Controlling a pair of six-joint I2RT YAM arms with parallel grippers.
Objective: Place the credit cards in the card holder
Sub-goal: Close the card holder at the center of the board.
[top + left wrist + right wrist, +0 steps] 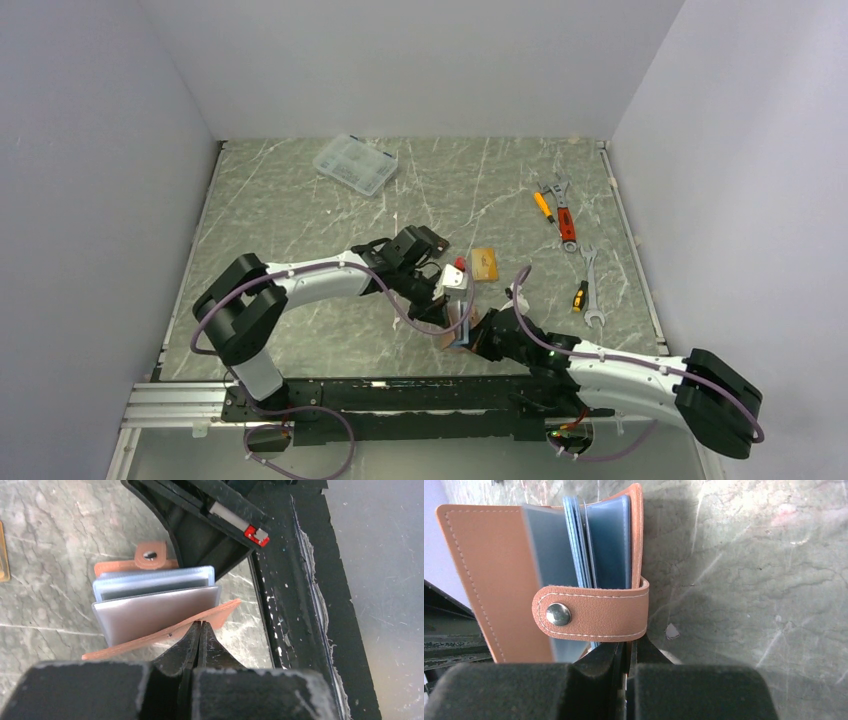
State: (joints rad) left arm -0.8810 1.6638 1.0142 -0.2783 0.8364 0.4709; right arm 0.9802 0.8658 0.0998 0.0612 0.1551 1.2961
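card holder [465, 325]: pinkish-brown, open, raised off the table [300, 200] at its near edge between the two arms; clear sleeves [150, 607] fanned out between the covers; snap tab [589, 614] wraps over the sleeve edges.
left gripper [200, 627]: clenched on the edge of one cover.
right gripper [626, 647]: clenched on the other cover's edge, just under the tab.
orange-gold card [485, 263]: flat on the table, just beyond the holder, apart from it.
plastic box [355, 164]: clear, far left of the table.
red-handled wrench [567, 222] and steel wrench [590, 285]: right side, well apart from the holder.
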